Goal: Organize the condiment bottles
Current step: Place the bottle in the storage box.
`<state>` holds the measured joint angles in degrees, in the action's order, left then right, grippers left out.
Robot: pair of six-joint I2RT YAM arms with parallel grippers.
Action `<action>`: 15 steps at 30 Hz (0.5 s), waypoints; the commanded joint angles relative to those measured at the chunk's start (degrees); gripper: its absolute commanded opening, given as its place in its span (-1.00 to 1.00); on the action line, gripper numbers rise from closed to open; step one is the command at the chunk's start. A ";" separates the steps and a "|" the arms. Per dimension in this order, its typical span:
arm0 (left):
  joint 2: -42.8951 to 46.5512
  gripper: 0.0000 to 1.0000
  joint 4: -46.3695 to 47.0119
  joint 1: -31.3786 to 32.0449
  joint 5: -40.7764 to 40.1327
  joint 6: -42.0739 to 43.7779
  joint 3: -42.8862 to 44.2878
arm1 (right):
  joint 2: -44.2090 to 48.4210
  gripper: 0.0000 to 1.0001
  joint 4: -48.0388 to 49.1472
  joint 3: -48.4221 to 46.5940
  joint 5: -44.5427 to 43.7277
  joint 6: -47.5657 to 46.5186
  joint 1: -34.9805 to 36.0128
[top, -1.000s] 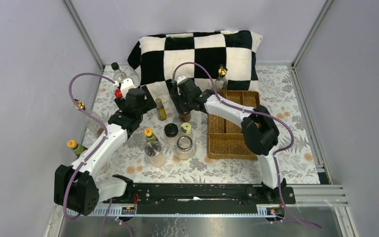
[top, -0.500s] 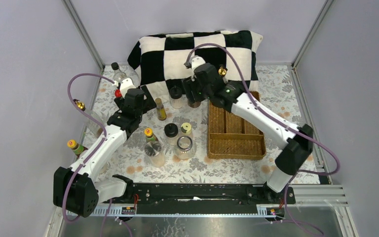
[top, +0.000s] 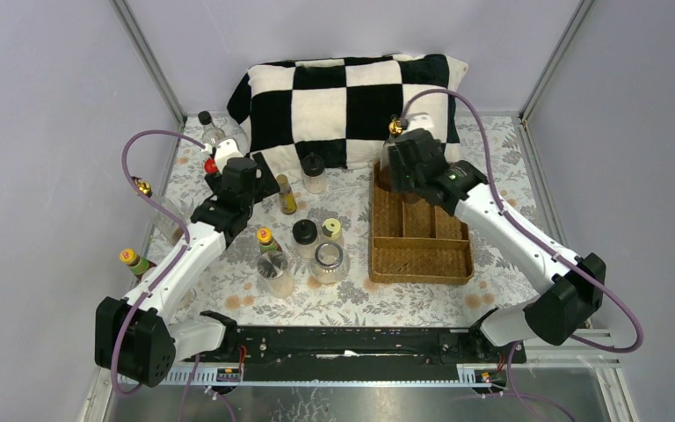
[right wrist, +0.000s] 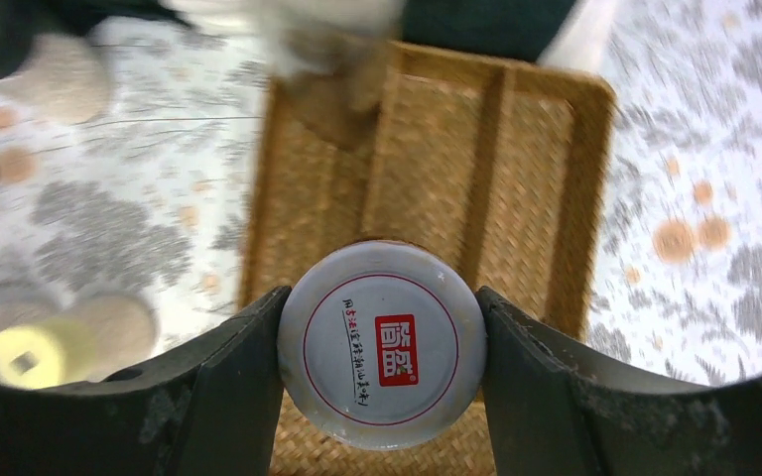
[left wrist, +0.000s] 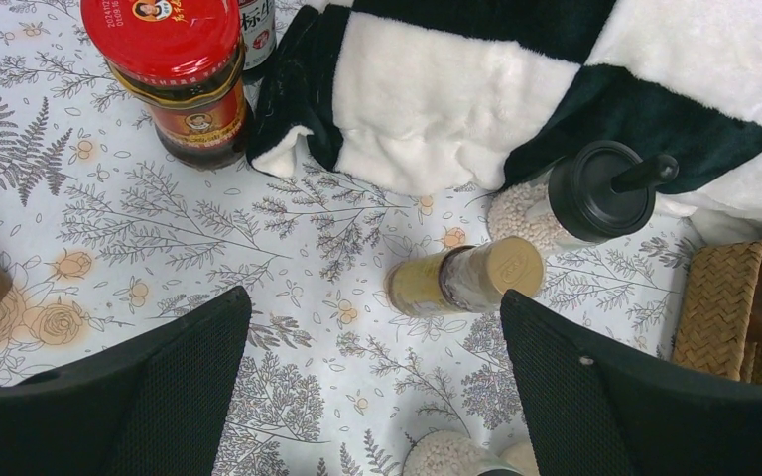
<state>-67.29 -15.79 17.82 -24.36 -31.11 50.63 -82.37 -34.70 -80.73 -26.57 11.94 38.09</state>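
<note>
The right hand (top: 404, 163), clamped on a white-lidded jar (right wrist: 381, 345), has swung from mid-bench (top: 527, 185) to above the wicker tray (right wrist: 546, 208) (which compartment, I cannot tell), ready for lowering. The left hand (left wrist: 377, 387) hangs wide apart.

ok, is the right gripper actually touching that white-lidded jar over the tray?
Touching. The right wrist view shows the right gripper with its fingers pressed against both sides of the white-lidded jar, no gap on either side.

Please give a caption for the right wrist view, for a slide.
Right gripper holds a white-lidded jar over the wicker tray.
</note>
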 commanded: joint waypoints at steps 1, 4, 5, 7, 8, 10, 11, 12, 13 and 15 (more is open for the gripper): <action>-0.04 0.97 2.40 -0.52 0.13 1.67 0.12 | 4.11 0.17 8.13 5.77 0.31 4.54 -7.56; -0.52 0.97 3.06 -0.52 0.06 1.97 -0.30 | 3.61 0.18 11.53 8.84 3.67 4.42 -11.14; -0.82 0.97 3.23 -0.51 0.14 2.02 -0.35 | 3.47 0.18 14.28 9.98 5.20 3.96 -12.12; -1.36 0.98 3.65 -0.58 0.25 1.98 -0.44 | 2.45 0.18 17.59 11.54 6.99 3.36 -13.61; -1.52 0.97 3.86 -0.53 0.34 1.95 -0.52 | 1.70 0.17 18.90 11.85 7.77 2.84 -14.14; -1.74 0.97 4.22 -0.58 0.42 2.03 -0.66 | 0.03 0.17 21.70 12.15 8.49 1.68 -14.96; -1.86 0.97 4.38 -0.52 0.31 2.07 -0.70 | -0.93 0.17 22.90 12.13 9.07 1.04 -15.28; -1.88 0.98 4.53 -0.51 0.28 2.15 -0.79 | -1.78 0.17 24.01 11.96 9.57 0.52 -15.56; -1.96 0.97 4.68 -0.51 0.26 2.26 -0.87 | -2.88 0.17 25.01 11.80 9.70 0.05 -15.88; -2.24 0.97 4.93 -0.55 0.15 2.39 -0.89 | -5.01 0.17 25.81 10.15 9.96 -0.77 -16.47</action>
<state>-68.95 -14.66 17.82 -24.34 -29.87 50.63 -85.06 -19.25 -67.29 -18.28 13.58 22.81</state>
